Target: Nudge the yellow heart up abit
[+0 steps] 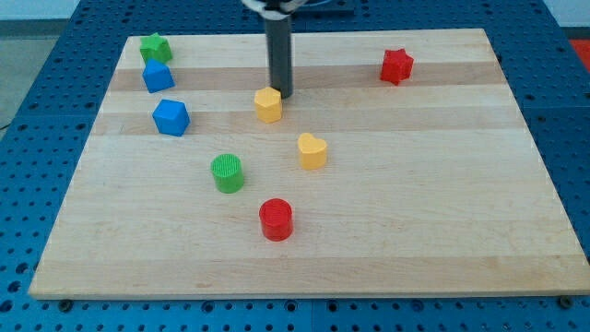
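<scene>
Near the worktop's point(516, 231) middle sits the yellow heart point(312, 151), just above-right of the red cylinder point(276, 219). Farther up, the tip point(281, 96) touches the yellow hexagonal block point(268, 105). There is no pincer, only a rod; the heart lies below-right of the tip.

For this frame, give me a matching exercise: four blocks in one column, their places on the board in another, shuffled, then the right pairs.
Blocks:
1. yellow heart
2. red star
3. green cylinder
4. yellow hexagon

Places:
A. near the view's top right
B. right beside my tip
C. middle of the board, above the red cylinder
D. to the view's left of the heart, slightly lower

Pairs: 1-C, 2-A, 3-D, 4-B
</scene>
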